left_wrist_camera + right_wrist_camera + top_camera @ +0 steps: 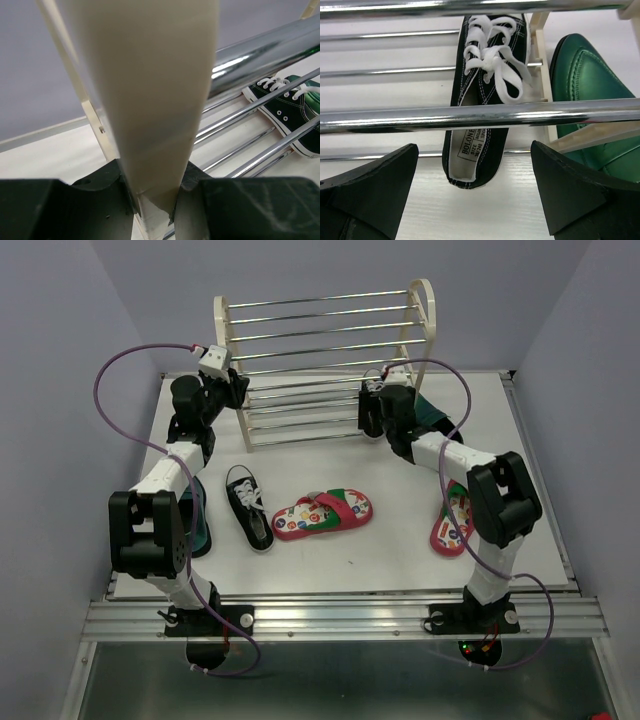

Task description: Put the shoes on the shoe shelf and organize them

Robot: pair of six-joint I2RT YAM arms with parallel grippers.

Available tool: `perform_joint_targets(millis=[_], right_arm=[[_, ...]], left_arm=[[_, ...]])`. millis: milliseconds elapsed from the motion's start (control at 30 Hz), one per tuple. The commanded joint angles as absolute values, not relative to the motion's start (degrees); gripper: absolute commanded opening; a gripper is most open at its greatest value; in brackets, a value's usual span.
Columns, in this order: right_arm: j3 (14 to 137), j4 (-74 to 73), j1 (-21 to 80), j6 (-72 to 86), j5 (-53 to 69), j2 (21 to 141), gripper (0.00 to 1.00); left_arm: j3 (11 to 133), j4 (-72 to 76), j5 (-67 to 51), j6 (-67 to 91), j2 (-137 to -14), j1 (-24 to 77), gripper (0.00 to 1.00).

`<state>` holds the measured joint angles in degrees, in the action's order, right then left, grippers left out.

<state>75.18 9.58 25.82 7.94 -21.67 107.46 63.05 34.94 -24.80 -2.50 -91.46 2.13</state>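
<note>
Both ends of the light, stiff shoe shelf [424,310] at upper centre are covered: my left gripper [155,200] pinches its cream side panel [150,100], the firmest hold by my judgement, while my right gripper [474,160] hangs spread before the slippery rods [470,115].

Shoe shelf [424,312]: cream-white side panels, shiny chrome rods [320,336]. Sneaker [248,506] on the worktop [390,560]: black canvas, white laces, white toe cap. Second sneaker [485,75]: same black and white, with white stitching and a white label inside. Flip-flops [322,513]: red straps and edges, white footbeds with multicolour dots. Dress shoe [585,90]: glossy teal-green. Worktop white. Right fingers [375,185] black. Cables [108,375] purple. Walls [60,320] pale lavender.
</note>
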Motion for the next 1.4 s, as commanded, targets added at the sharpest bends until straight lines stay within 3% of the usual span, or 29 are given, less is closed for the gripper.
perform_joint_targets(millis=[0,233,500,733,1000,1100,1200,1233,1367], right_arm=[[74.88,8.18,25.49,8.61,-16.62,108.89,1.00],[77.16,6.51,25.49,9.84,-23.36,113.81,1.00],[79.10,4.57,25.49,11.42,-30.23,115.93,0.84],[78.40,4.75,25.49,10.46,-31.29,114.61,0.80],[77.17,4.83,25.49,9.14,-20.59,111.98,0.96],[76.21,5.01,25.49,9.14,-19.17,109.18,1.00],[74.19,4.66,25.49,9.32,-17.06,106.36,1.00],[73.48,4.40,25.49,9.49,-15.66,104.17,1.00],[69.01,2.47,25.49,10.45,-12.92,98.64,1.00]], left_arm=[[65.39,36.91,-26.90,-2.46,-91.41,2.28,0.34],[65.21,37.00,-27.07,-2.46,-91.41,2.20,0.34],[65.39,37.00,-27.16,-2.55,-91.67,2.20,0.34],[65.74,37.00,-27.42,-2.37,-91.67,2.11,0.34],[66.09,36.39,-28.12,-1.93,-91.58,2.11,0.39],[66.18,35.60,-27.86,-0.88,-91.06,2.11,0.49],[65.83,34.02,-27.07,1.83,-89.65,2.20,0.83],[65.74,32.62,-26.81,2.37,-89.21,2.20,0.90],[64.87,28.31,-24.09,6.06,-86.05,2.37,0.99]])
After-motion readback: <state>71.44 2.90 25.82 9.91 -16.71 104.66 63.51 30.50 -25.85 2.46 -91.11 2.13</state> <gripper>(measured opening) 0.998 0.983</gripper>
